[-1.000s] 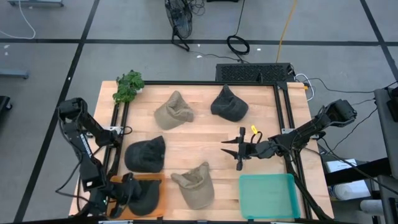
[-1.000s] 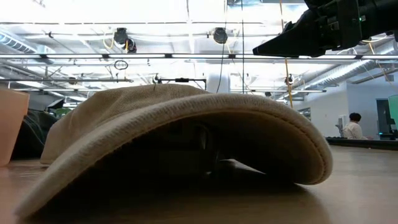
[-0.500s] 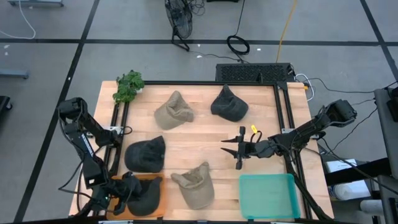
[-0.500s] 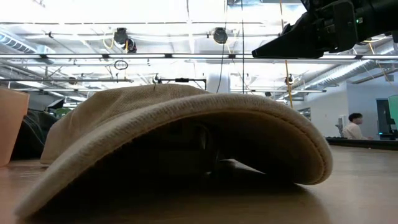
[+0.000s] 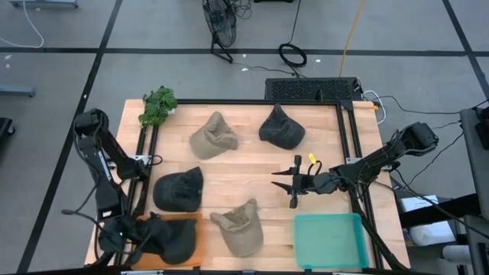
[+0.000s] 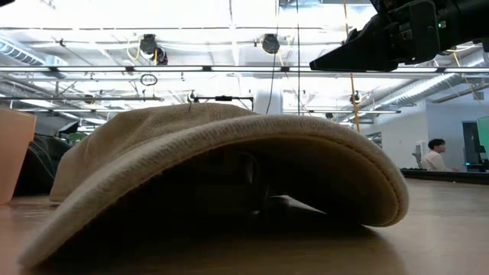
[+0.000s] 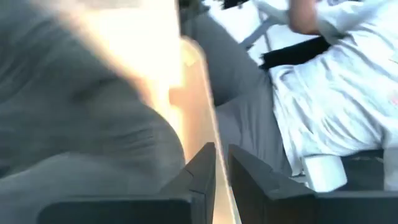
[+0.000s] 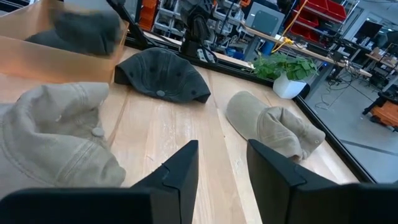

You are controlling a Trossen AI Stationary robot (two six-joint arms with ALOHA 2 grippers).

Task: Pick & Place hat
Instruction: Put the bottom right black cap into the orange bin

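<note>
**A:** Wooden table (image 5: pixel 252 179), hats all over. Which step is this?

**B:** Placing, I'd guess. Left gripper (image 5: pixel 150 231) fingers (image 7: pixel 198 177) look nearly pressed together, holding nothing, beside a dark hat (image 5: pixel 174 238) over the orange tray (image 5: pixel 191 223) at the near-left corner. Next: lift clear.

**A:** Right arm?

**B:** Right gripper (image 5: pixel 294 183) hovers mid-table, fingers (image 8: pixel 177 171) spread, holding nothing. Tan cap (image 5: pixel 239 226) just beside the tray, another dark cap (image 5: pixel 179 189) behind it, green bin (image 5: pixel 330 241) well apart. Tray's rim might snag.

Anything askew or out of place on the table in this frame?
One thing: the dark hat in the orange tray sits crooked, slumped over the tray's left edge beside the left gripper. The other hats lie flat on the wood.
</note>
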